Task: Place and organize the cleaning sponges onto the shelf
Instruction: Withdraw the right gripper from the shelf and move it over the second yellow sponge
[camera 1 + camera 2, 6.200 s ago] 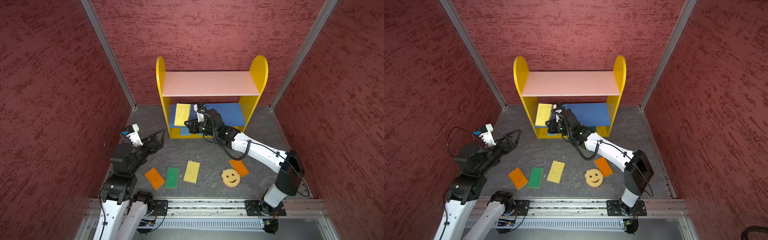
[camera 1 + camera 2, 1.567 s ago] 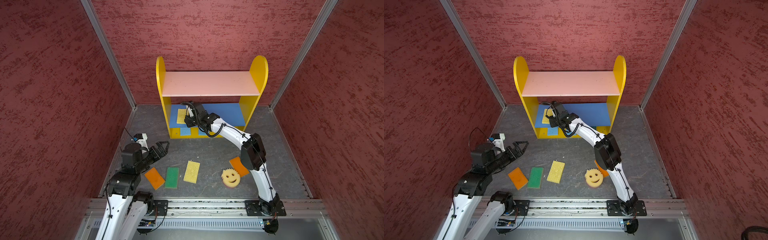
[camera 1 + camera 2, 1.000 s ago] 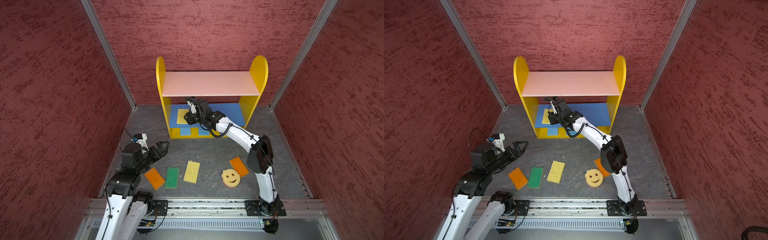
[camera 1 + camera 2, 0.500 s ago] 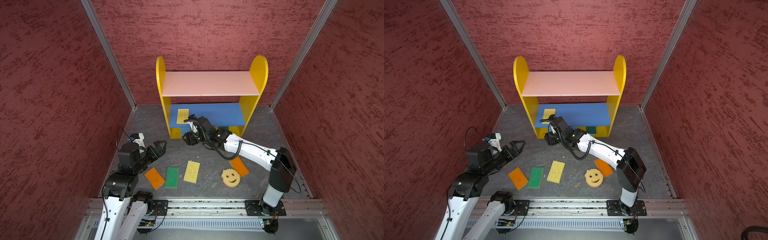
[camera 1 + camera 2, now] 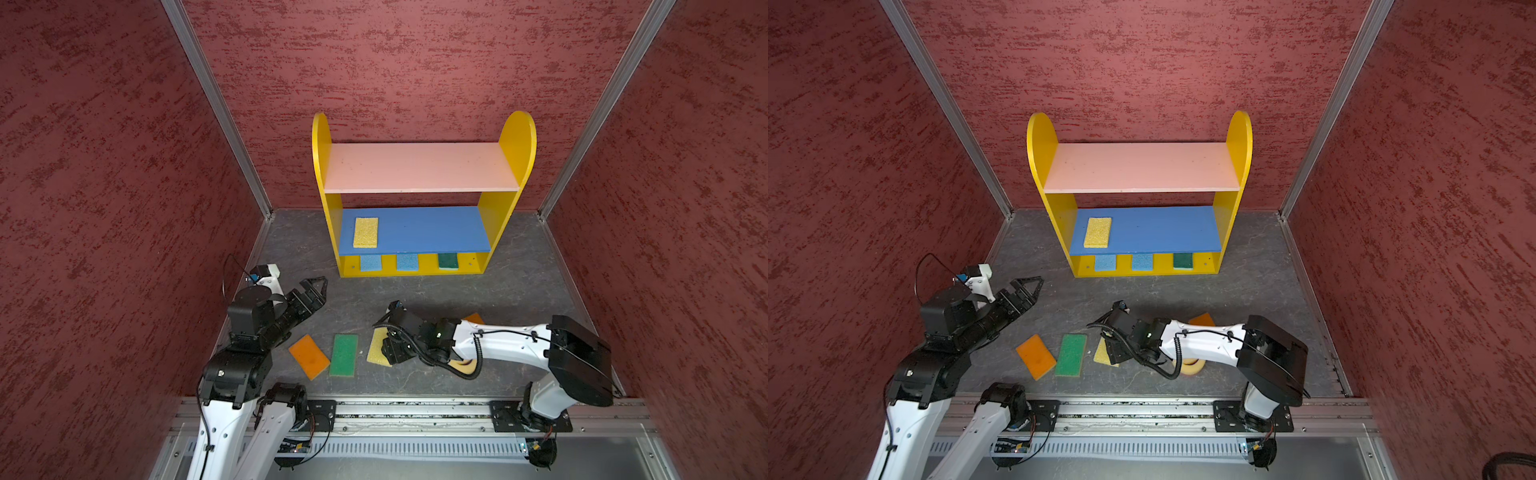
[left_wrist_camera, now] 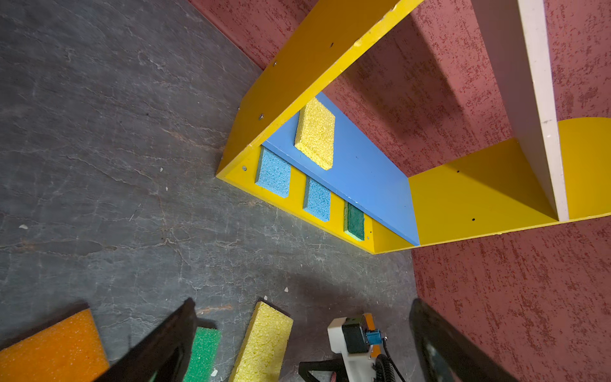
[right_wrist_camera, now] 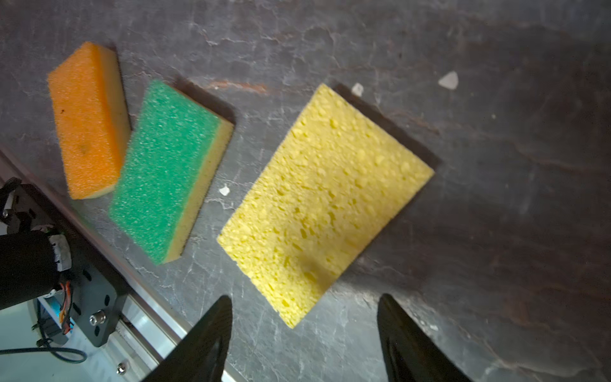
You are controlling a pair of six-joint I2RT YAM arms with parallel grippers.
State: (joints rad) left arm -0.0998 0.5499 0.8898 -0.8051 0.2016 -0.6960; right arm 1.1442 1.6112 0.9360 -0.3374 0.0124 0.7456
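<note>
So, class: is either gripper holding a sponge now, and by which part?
Nothing is held. The right gripper hangs open above the yellow sponge lying on the floor; the left gripper is open and empty.
</note>
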